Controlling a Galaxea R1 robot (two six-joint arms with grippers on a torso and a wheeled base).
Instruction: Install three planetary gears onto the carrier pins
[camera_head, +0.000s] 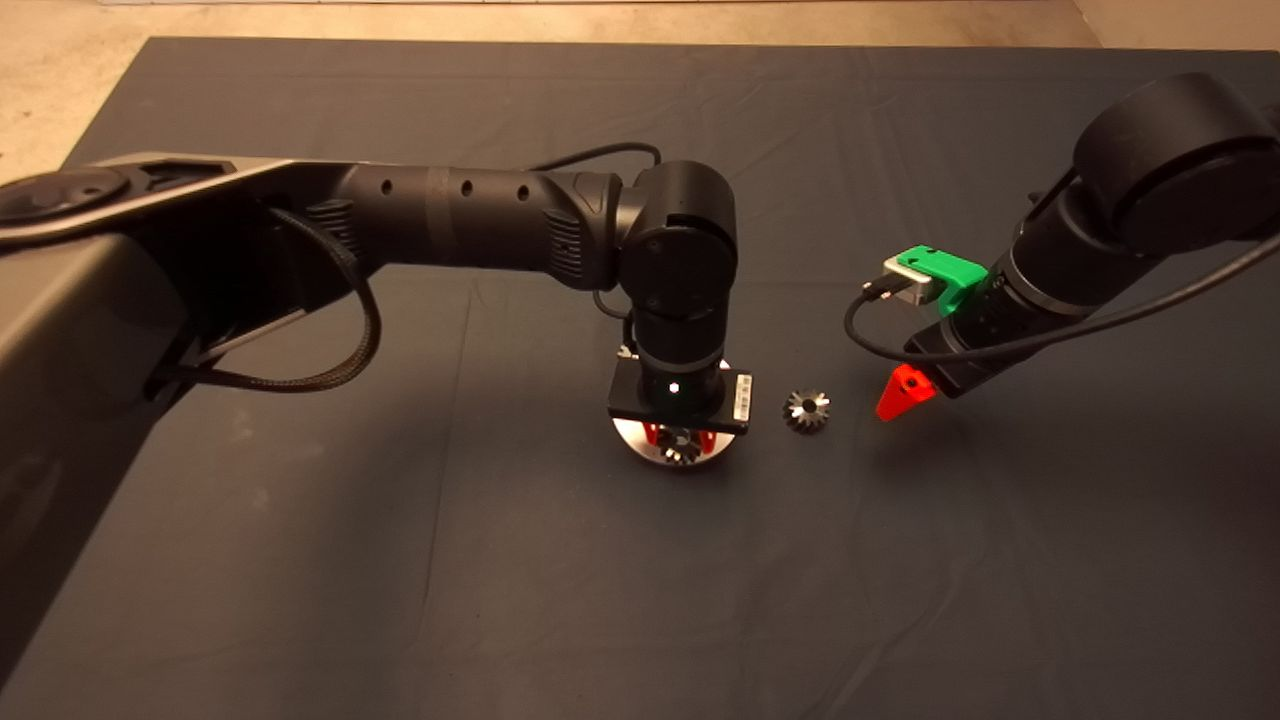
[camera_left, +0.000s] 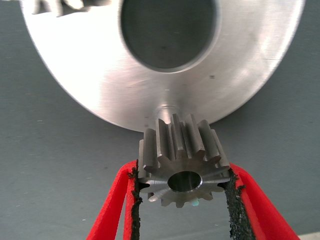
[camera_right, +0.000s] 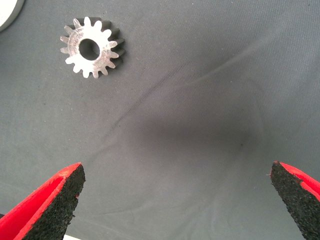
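Nearby, loose gear (camera_head: 806, 410) beside plate (camera_head: 632, 436), left claw (camera_left: 183, 200) gripping gear (camera_left: 182, 162)

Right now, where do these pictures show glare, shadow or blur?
Head view: warm, dim light, and the left arm shadows the mat. Left wrist view: the plate shines bright; the held gear is sharp, while the shape at the plate's far rim blurs. Right wrist view: a soft dark shadow on the mat beside the loose gear.
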